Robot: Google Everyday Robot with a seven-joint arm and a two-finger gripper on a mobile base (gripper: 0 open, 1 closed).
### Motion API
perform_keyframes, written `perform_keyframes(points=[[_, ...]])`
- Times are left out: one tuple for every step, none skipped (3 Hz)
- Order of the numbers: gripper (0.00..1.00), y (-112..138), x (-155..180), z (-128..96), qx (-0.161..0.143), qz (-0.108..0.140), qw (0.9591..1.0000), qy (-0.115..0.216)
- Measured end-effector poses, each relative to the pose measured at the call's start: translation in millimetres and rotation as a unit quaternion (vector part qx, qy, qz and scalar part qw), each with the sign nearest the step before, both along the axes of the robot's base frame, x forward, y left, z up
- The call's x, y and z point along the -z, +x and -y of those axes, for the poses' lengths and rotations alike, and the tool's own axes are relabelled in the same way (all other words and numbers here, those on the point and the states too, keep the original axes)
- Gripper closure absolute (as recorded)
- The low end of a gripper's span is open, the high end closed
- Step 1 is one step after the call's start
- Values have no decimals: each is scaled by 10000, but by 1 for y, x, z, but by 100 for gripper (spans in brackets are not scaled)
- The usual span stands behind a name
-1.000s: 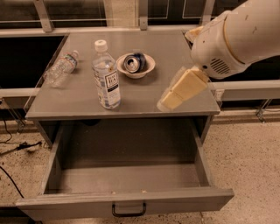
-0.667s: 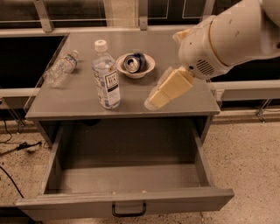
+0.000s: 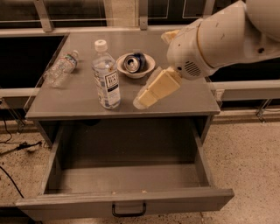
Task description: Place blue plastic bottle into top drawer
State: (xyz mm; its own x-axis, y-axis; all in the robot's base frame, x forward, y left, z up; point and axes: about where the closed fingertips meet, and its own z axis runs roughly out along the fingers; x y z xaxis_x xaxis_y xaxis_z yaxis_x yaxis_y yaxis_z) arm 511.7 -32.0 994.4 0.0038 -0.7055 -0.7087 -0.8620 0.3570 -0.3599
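Closest thing is the drawer (image 3: 61,205), pulled all the way out, flat grey front with a black handle (image 3: 128,210) in the middle and deep grey walls going back under the cabinet. Speckled floor (image 3: 249,153) on the right, a couple of dark cables (image 3: 13,146) trailing over it on the left. Above that is the cabinet's flat grey top (image 3: 183,98), and the bottle (image 3: 106,75) is standing upright on it, left of centre and near the front edge, white cap on, so not in the drawer yet. The gripper (image 3: 141,101) hangs just to the right of the bottle, low over the top and angled down-left toward it, not touching; it's spread wide open. The big white arm (image 3: 218,37) comes in from the upper right. Behind the bottle there's a white bowl (image 3: 148,69) with a can (image 3: 132,62) in it, and a crinkled bottle (image 3: 61,68) lying on its side out by the left edge. Furthest back, a metal rail (image 3: 87,31) and dark glass (image 3: 74,6).
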Motion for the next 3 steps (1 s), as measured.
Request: perform_keyframes(points=[[0,0,6,11,143,-39,9999,-24],[0,0,7,12,156,-42,9999,-26],[0,24,17,2,83,47,9999,143]])
